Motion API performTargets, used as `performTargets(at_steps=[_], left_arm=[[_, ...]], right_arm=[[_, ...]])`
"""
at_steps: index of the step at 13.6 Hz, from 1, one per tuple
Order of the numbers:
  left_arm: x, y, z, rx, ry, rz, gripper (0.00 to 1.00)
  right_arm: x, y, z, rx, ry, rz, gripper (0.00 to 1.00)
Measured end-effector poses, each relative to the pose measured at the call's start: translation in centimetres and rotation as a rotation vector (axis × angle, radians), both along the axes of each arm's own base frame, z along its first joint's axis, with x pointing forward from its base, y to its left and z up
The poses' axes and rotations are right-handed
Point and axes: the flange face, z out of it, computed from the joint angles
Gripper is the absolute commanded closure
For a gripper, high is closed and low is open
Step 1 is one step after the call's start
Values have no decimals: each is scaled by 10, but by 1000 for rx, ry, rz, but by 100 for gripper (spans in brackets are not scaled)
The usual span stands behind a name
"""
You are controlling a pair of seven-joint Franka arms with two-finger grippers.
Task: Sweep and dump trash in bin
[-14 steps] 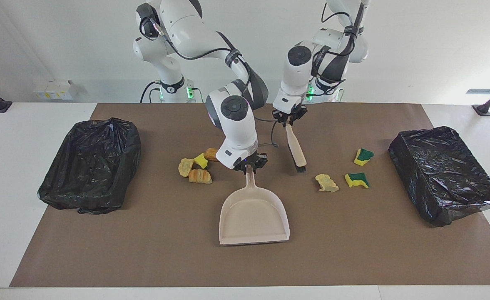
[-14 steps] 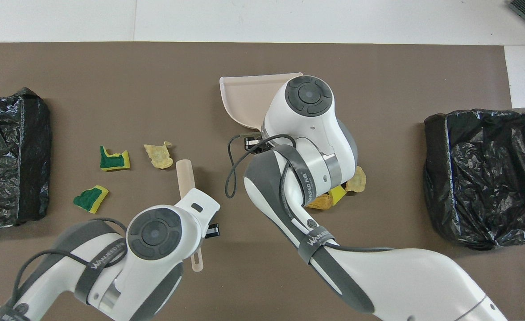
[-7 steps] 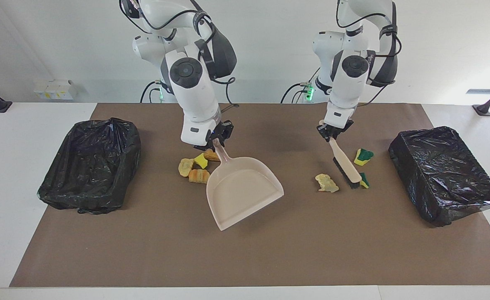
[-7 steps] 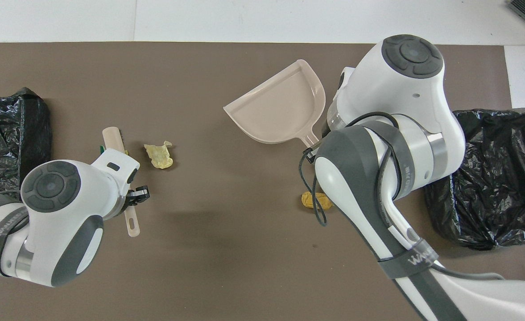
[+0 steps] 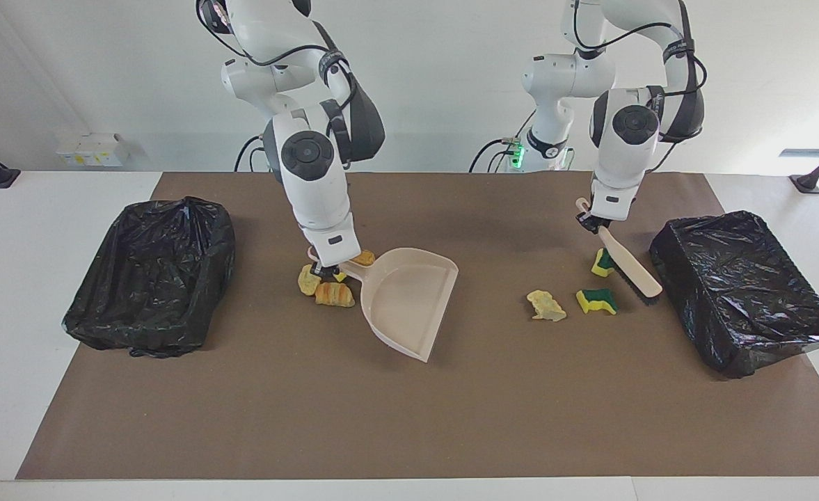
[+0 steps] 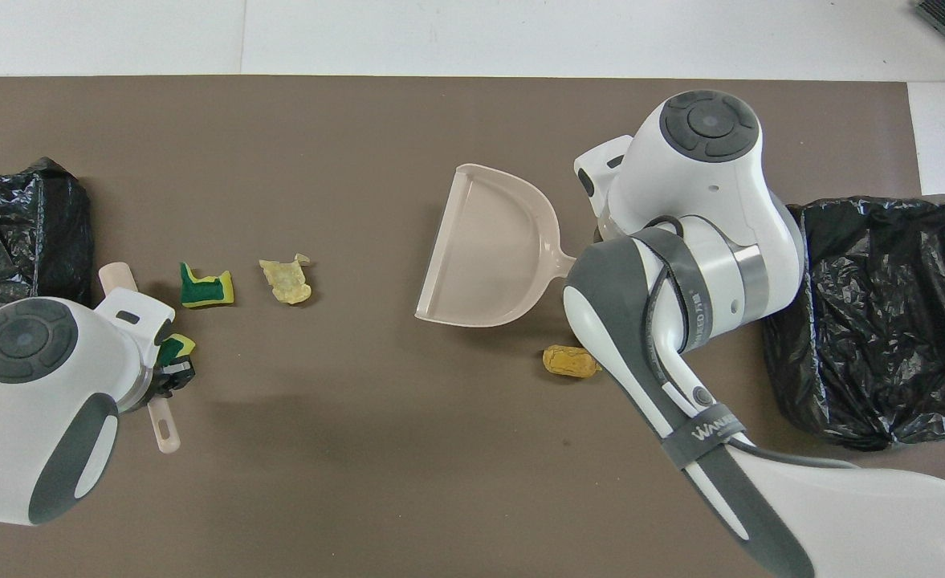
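My right gripper (image 5: 325, 268) is shut on the handle of the beige dustpan (image 5: 409, 299), right over a cluster of trash: tan lumps (image 5: 335, 296) and yellow scraps (image 5: 309, 280). The pan's mouth faces the left arm's end of the table. My left gripper (image 5: 589, 221) is shut on the handle of the beige brush (image 5: 628, 263), whose bristles (image 5: 649, 292) sit beside the bin (image 5: 743, 292) at that end. Two green-yellow sponges (image 5: 597, 300) (image 5: 602, 263) and a pale scrap (image 5: 546, 306) lie between brush and pan. In the overhead view the dustpan (image 6: 488, 249) and a brown lump (image 6: 570, 361) show; the right arm hides its gripper.
A second bin (image 5: 152, 271) lined with a black bag stands at the right arm's end of the brown mat (image 5: 409, 431). White table margin borders the mat on all sides but the arms' side.
The right gripper swung the dustpan around and carried it toward the trash cluster at the right arm's end. The left gripper moved the brush past the sponges to beside the bin.
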Motion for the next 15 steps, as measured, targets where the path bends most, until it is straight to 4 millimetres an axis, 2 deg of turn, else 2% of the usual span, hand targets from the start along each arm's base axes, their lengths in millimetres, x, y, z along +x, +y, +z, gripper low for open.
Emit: performTargets(at_steps=[3,4,6,8,11,13,15], left_arm=[[-39,30,-9,10,-2,57,100],[-47,38,-9,9,-10,72,100],[-53,39,-12,8,-17,67,100],[-51,33,-17,4,-26,39,100],[-40,23,-30,-28,-33,-109,100],[-23,20,-37,-63,-19,-203,100],[5,15,-33,-123,-16,-275,100]], right_arm=[[-15,33,-17,-2,12,145,100],[-22,49,-18,-6,13,173,100],[-37,75,-23,-14,21,211,100],[-43,82,-31,-26,33,211,100],[-40,78,-42,-36,44,192,100],[-37,79,-51,-42,38,153,100],[-37,83,-60,-56,34,68,100]])
